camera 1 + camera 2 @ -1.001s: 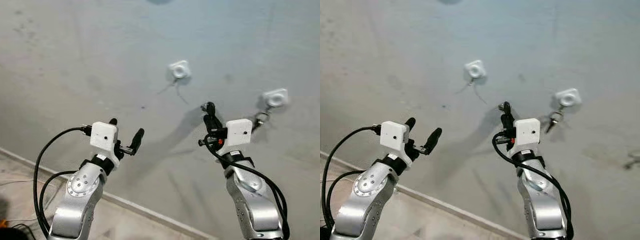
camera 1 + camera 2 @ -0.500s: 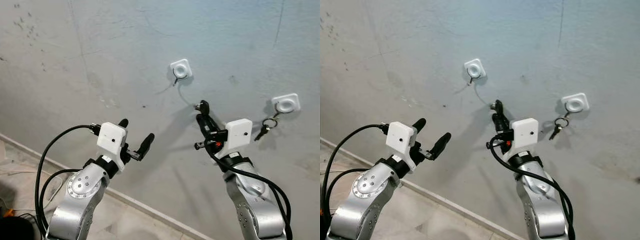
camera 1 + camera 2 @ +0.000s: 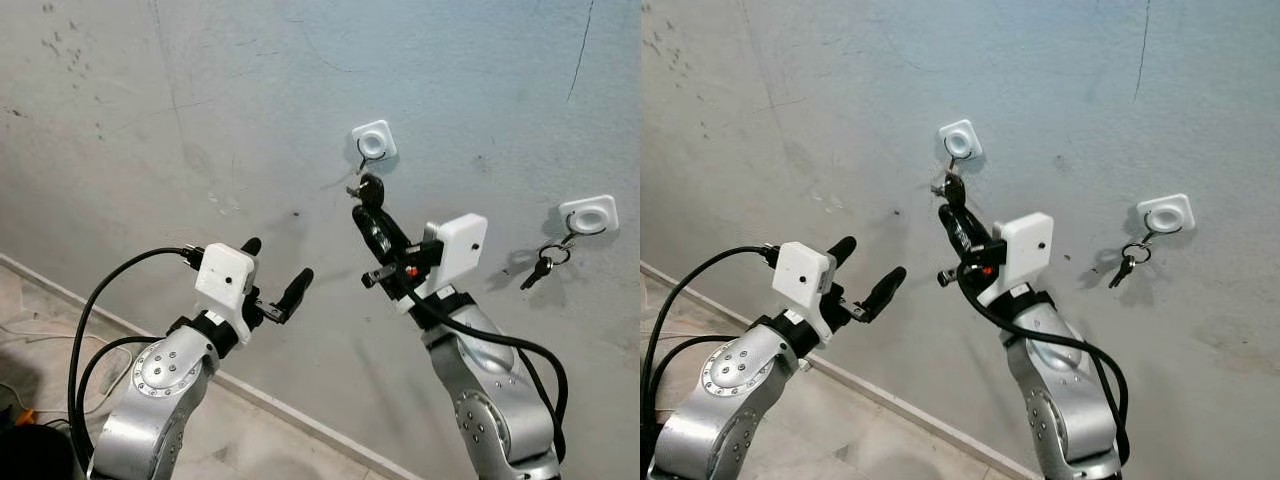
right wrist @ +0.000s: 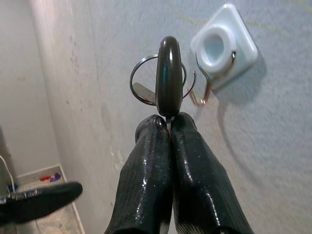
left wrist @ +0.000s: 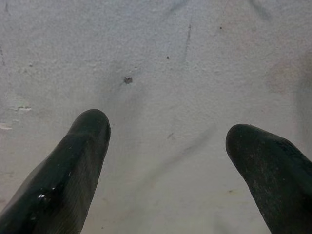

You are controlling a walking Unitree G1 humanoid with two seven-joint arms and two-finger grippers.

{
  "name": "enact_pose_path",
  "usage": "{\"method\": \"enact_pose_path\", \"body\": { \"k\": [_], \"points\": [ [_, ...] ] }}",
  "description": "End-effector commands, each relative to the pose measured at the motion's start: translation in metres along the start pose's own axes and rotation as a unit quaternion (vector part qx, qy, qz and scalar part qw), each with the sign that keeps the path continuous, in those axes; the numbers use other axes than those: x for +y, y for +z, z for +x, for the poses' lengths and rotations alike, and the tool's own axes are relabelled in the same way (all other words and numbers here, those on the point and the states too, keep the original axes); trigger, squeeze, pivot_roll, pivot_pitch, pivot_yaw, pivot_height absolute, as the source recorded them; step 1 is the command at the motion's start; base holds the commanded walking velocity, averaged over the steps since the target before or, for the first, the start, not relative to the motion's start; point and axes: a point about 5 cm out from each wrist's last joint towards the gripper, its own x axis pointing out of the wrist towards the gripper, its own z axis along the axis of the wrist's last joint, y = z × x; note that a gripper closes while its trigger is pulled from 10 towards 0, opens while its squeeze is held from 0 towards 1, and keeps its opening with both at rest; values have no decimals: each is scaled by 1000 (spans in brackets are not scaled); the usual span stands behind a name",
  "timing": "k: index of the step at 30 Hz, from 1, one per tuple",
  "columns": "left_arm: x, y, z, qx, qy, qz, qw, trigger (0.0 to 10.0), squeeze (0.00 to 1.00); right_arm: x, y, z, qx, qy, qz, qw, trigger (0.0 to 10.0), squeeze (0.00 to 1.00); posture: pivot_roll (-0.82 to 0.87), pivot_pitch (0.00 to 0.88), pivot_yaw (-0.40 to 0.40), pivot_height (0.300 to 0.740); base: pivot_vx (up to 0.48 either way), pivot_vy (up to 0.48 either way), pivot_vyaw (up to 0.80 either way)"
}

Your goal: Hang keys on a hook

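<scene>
Against the grey wall [image 3: 150, 120] our right end effector [image 4: 168, 122] pinches the key's metal blade, its light, stiff, slippery ring [image 4: 141, 80] just beside the hook [image 4: 207, 90]; our left end effector [image 3: 272, 283] hovers spread.

Head camera, 2 eyes side by side: looking forward at a grey wall [image 3: 180, 90], both arms rising from the lower frame. Same scene in both, shifted sideways; white hook [image 3: 373, 141] at upper centre, second hook [image 3: 1166, 212] at right, strip of floor [image 3: 40, 330] at lower left. Left wrist camera: very near the wall, facing it squarely between 2 spread black fingers [image 5: 73, 170]. Right wrist camera: looking along closed fingers [image 4: 165, 170] up at the white hook, close, wall slanting away.
</scene>
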Motion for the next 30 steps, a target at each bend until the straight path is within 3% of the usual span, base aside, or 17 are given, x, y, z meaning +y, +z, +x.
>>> {"method": "enact_pose_path", "body": {
  "k": [1, 11, 30],
  "points": [
    [-4, 6, 2, -8, -8, 2, 1000, 10000, 0, -4, 8, 6, -15, -11, -6, 1000, 10000, 0, 181, 0, -80, 740, 0, 0, 0],
    [-3, 8, 5, -11, -7, 1, 1000, 10000, 0, 1, 5, 30, -20, -24, -35, 999, 10000, 0, 197, 0, -85, 740, 0, 0, 0],
    [-3, 7, 1, -5, -1, -1, 1000, 10000, 0, -4, -9, 44, -29, -59, -57, 996, 10000, 0, 221, 0, -86, 740, 0, 0, 0]
  ]
}}
